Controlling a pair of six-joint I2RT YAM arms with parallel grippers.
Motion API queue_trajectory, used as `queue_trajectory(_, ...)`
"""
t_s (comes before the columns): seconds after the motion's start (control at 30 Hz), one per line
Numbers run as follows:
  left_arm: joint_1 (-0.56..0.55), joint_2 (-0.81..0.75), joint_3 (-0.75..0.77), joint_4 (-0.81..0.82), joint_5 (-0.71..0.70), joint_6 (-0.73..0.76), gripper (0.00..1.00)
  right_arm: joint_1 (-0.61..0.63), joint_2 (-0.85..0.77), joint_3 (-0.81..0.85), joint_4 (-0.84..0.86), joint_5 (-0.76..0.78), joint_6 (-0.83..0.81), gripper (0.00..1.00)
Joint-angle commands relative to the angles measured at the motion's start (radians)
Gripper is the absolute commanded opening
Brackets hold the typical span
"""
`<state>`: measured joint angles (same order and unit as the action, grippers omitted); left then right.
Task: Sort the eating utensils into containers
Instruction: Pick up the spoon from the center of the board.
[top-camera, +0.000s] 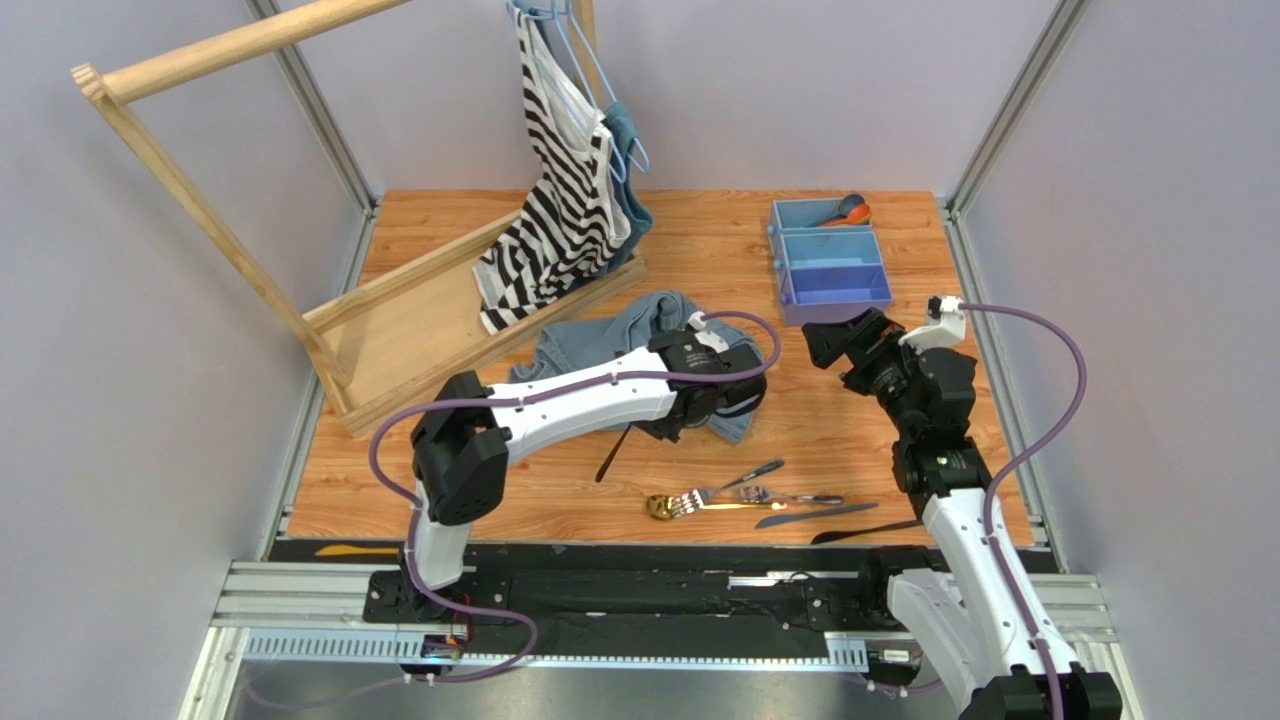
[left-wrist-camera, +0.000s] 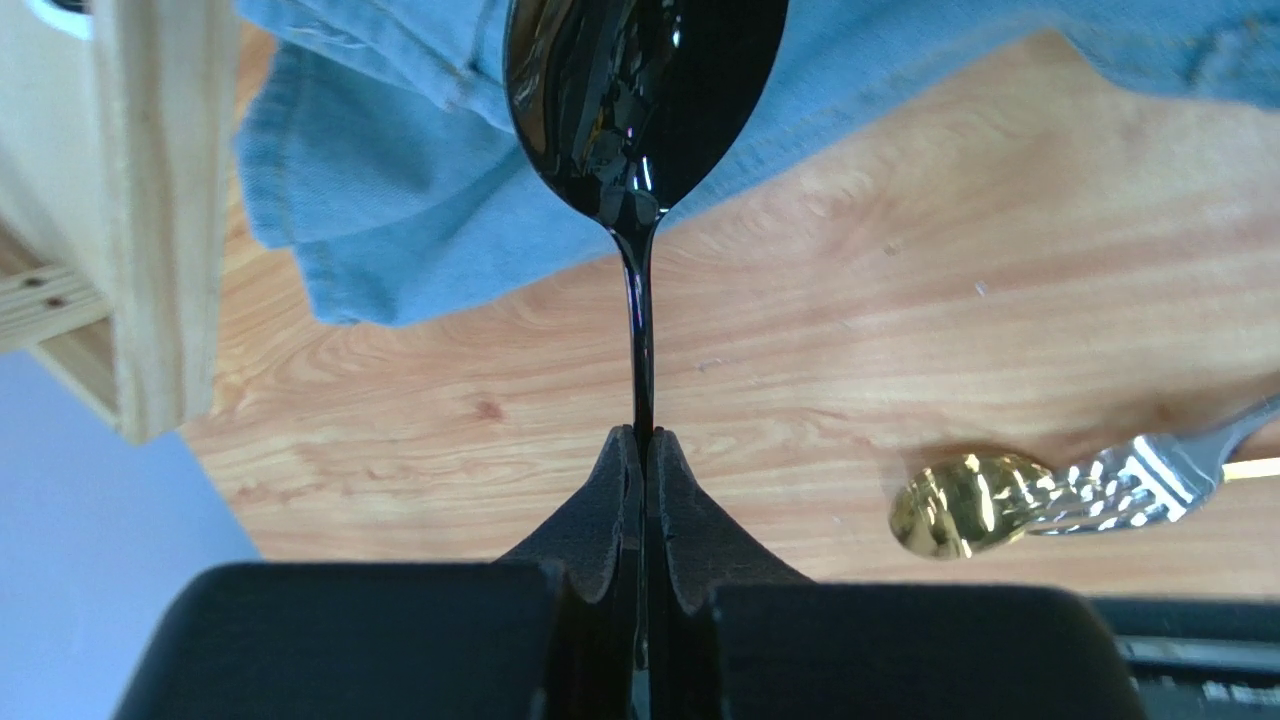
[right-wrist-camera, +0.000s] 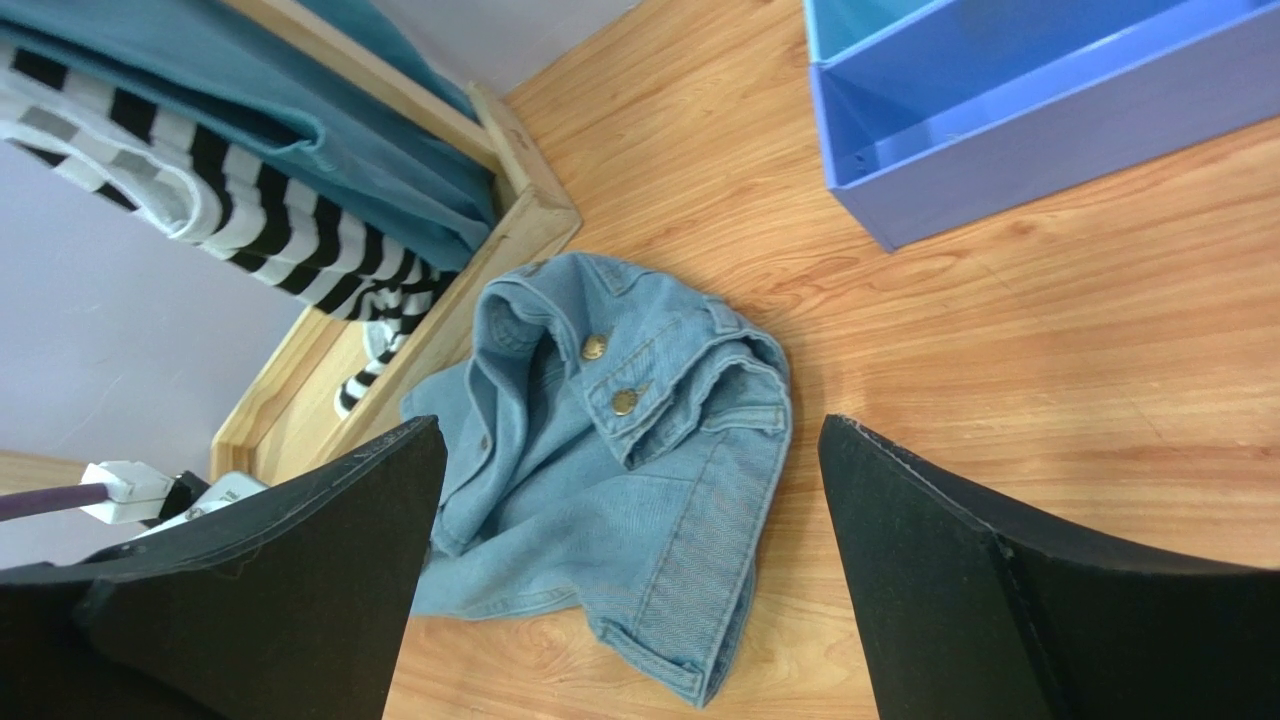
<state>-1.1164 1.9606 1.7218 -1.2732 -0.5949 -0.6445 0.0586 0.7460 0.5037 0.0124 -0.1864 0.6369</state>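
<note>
My left gripper (left-wrist-camera: 643, 438) is shut on the thin handle of a black spoon (left-wrist-camera: 643, 105), whose bowl sticks out past the fingertips above the wood. From above, that spoon (top-camera: 613, 450) hangs dark under the left gripper (top-camera: 643, 425). Near the front edge lie a gold spoon (top-camera: 661, 507), silver forks (top-camera: 724, 495) and dark knives (top-camera: 819, 515); the left wrist view also catches the gold spoon (left-wrist-camera: 962, 503) and a fork (left-wrist-camera: 1145, 473). The light blue tray (top-camera: 783, 270) stands back right, with orange and blue spoons (top-camera: 849, 210) in its far compartment. My right gripper (top-camera: 831, 342) hovers open just before the tray (right-wrist-camera: 1037, 150), nothing between its fingers (right-wrist-camera: 628, 428).
A crumpled denim jacket (top-camera: 601, 345) lies mid-table, partly under the left wrist. A wooden clothes rack (top-camera: 406, 300) with a striped shirt (top-camera: 564, 180) on hangers fills the back left. Metal frame posts border the table on both sides.
</note>
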Motion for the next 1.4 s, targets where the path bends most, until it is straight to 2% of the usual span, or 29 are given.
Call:
queue_trajectory(0.0,0.026,-0.178,-0.085,0.158,0.156,0.084,0.00,0.007,-0.002,-0.017,0.129,-0.117,0.018,1.00)
queue_trajectory(0.07,0.036,-0.241,-0.114,0.231,0.242,0.111,0.00,0.007,0.029,-0.008,0.178,-0.171,0.014,1.00)
queue_trajectory(0.2,0.087,-0.344,-0.203,0.365,0.421,0.129,0.00,0.006,0.163,0.064,0.182,-0.390,0.021,1.00)
queue_trajectory(0.27,0.110,-0.397,-0.235,0.431,0.506,0.120,0.00,0.006,0.234,0.061,0.265,-0.480,0.049,0.98)
queue_trajectory(0.37,0.130,-0.434,-0.237,0.460,0.547,0.111,0.00,0.015,0.283,0.045,0.388,-0.544,0.115,0.95)
queue_trajectory(0.7,0.145,-0.401,-0.199,0.454,0.581,0.109,0.00,0.150,0.289,0.081,0.409,-0.548,0.106,0.95)
queue_trajectory(0.93,0.148,-0.396,-0.188,0.472,0.618,0.101,0.00,0.201,0.323,0.113,0.420,-0.578,0.104,0.82)
queue_trajectory(1.17,0.148,-0.391,-0.200,0.483,0.644,0.092,0.00,0.280,0.387,0.150,0.383,-0.530,0.067,0.66)
queue_trajectory(1.2,0.148,-0.393,-0.202,0.486,0.649,0.091,0.00,0.287,0.400,0.151,0.389,-0.529,0.070,0.58)
queue_trajectory(1.27,0.148,-0.393,-0.203,0.485,0.653,0.091,0.00,0.293,0.426,0.153,0.403,-0.527,0.078,0.53)
queue_trajectory(1.3,0.148,-0.394,-0.205,0.485,0.653,0.091,0.00,0.296,0.431,0.153,0.409,-0.527,0.084,0.45)
queue_trajectory(1.37,0.148,-0.394,-0.208,0.488,0.652,0.089,0.00,0.296,0.438,0.156,0.408,-0.522,0.086,0.36)
